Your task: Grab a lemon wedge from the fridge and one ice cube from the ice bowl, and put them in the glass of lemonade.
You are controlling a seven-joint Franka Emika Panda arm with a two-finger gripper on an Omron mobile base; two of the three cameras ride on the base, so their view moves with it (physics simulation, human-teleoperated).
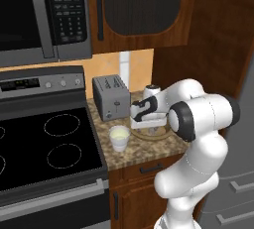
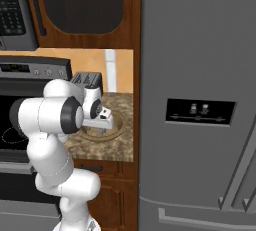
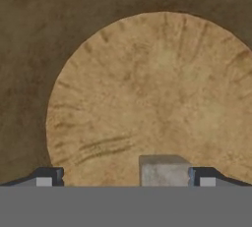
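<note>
Hand view shows us the ice cube (image 3: 164, 170), a small grey block, sitting in the ice bowl (image 3: 147, 88), close to our right fingertip (image 3: 203, 176). Our gripper (image 3: 125, 178) is spread wide and holds nothing. It hangs over the bowl on the counter (image 1: 149, 148), beside the toaster (image 1: 111, 96). The glass of lemonade (image 1: 119, 138) stands just in front of the toaster, and the fridge (image 2: 200, 100) is shut. We think we should slide a bit so the cube sits in the middle, go down slowly, then squeeze softly so it won't slip away
</note>
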